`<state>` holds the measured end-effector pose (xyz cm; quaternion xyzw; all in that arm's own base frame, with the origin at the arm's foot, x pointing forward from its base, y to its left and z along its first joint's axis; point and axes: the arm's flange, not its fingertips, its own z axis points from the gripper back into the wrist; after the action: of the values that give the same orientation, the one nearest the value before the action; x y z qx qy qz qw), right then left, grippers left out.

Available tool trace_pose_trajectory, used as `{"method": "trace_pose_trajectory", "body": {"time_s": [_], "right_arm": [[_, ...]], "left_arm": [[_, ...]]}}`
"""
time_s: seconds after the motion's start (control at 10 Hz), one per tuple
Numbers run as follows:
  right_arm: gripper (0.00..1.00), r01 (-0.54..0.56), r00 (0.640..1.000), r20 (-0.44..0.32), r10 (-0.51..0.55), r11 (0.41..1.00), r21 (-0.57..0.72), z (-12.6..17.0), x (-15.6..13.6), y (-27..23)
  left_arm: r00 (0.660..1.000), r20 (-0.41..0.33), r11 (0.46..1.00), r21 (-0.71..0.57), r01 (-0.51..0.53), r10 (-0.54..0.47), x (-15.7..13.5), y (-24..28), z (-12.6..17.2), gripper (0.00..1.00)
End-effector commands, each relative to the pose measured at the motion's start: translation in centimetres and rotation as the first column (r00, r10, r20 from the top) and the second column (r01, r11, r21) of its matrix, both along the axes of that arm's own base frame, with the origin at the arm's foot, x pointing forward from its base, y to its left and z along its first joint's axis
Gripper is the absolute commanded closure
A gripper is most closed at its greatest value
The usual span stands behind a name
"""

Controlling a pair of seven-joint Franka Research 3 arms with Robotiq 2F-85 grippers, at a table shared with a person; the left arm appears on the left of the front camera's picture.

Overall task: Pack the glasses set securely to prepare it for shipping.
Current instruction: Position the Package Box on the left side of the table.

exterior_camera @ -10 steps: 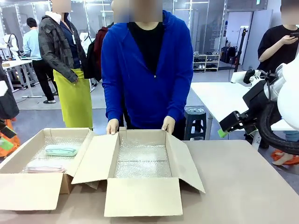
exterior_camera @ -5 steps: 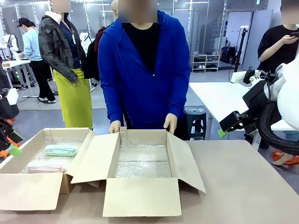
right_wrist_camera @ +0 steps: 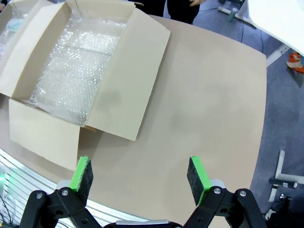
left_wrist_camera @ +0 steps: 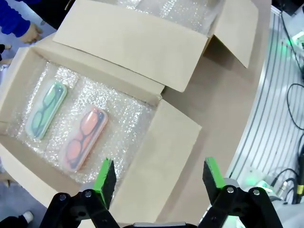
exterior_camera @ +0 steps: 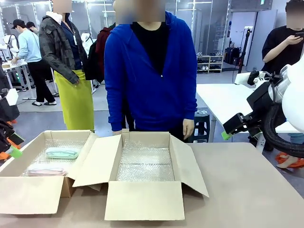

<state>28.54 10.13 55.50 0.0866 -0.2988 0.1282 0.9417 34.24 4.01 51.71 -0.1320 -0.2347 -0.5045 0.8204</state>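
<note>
**Two light cases in the left box: take each one across its narrow sides**

You find the glasses set in the left cardboard box [exterior_camera: 28,156], lying on bubble wrap: the mint green case [left_wrist_camera: 46,109] nearer the far wall and the pink case [left_wrist_camera: 85,137] beside it, side by side but not touching. Both look small, light and stiff. The pink one seems to sit in clear wrapping, so I judge it can slip between the pads. Close across the short width, near the middle of the length, and squeeze gently.

Your left tool [left_wrist_camera: 159,175] hangs above the near corner of that box with its jaws wide and nothing in them. Your right tool [right_wrist_camera: 137,175] is also wide and empty, over the bare worktop [right_wrist_camera: 204,104] beside the middle box [exterior_camera: 145,164].

The box walls and the raised flaps stand close around the cases, so come down from above. The middle box is lined with bubble wrap and open. The person's hand [exterior_camera: 188,128] hangs just behind its far corner.
</note>
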Motion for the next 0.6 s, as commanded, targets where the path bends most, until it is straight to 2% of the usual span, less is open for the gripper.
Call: {"method": "trace_pose_trajectory", "body": {"time_s": [0.0,0.5], "right_arm": [[0.00,-0.003,1.000,0.012,0.003,1.000,-0.004,0.00,0.20,-0.01],[0.00,-0.003,1.000,0.012,0.003,1.000,-0.004,0.00,0.20,-0.01]], "left_arm": [[1.000,0.006,0.999,0.016,-0.028,0.028,-0.06,-0.13,0.41,0.08],[1.000,0.006,0.999,0.016,-0.028,0.028,-0.06,-0.13,0.41,0.08]]}}
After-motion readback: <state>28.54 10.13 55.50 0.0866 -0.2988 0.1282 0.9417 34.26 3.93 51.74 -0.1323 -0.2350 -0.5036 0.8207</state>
